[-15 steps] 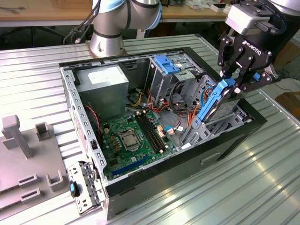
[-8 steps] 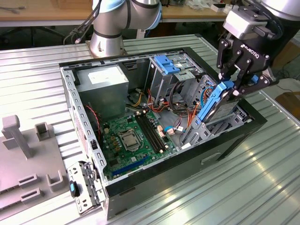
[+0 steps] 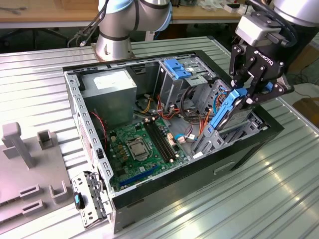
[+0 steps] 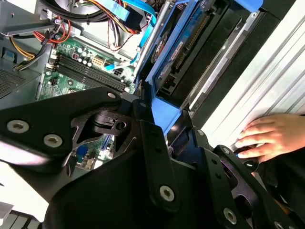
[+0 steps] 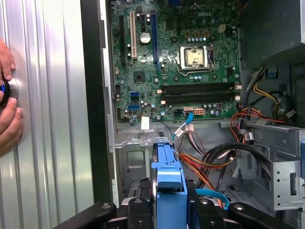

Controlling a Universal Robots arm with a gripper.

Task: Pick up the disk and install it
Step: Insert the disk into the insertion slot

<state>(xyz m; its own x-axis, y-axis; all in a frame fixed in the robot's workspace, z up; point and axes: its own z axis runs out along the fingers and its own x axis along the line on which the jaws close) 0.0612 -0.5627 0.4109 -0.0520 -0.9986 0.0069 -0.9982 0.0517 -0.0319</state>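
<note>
My gripper (image 3: 247, 94) is shut on the disk (image 3: 225, 112), a grey drive in a bright blue carrier. In the exterior view the disk hangs tilted, its lower end inside the drive bay (image 3: 234, 129) at the right front corner of the open computer case (image 3: 164, 199). In the first wrist view the carrier's blue edge (image 5: 168, 172) stands between my black fingers (image 5: 138, 210), above the bay's metal frame. In the second wrist view the disk's connector face (image 4: 183, 50) shows beyond the gripper (image 4: 164, 119).
A fixed blue bracket (image 3: 178, 67) tops the grey drive cage. Motherboard (image 3: 137, 147), power supply (image 3: 109, 87) and loose cables (image 5: 209, 162) fill the case. Grey fixtures (image 3: 20, 144) stand at the exterior view's left. A person's hand (image 4: 267, 136) rests on the ribbed table (image 3: 239, 199).
</note>
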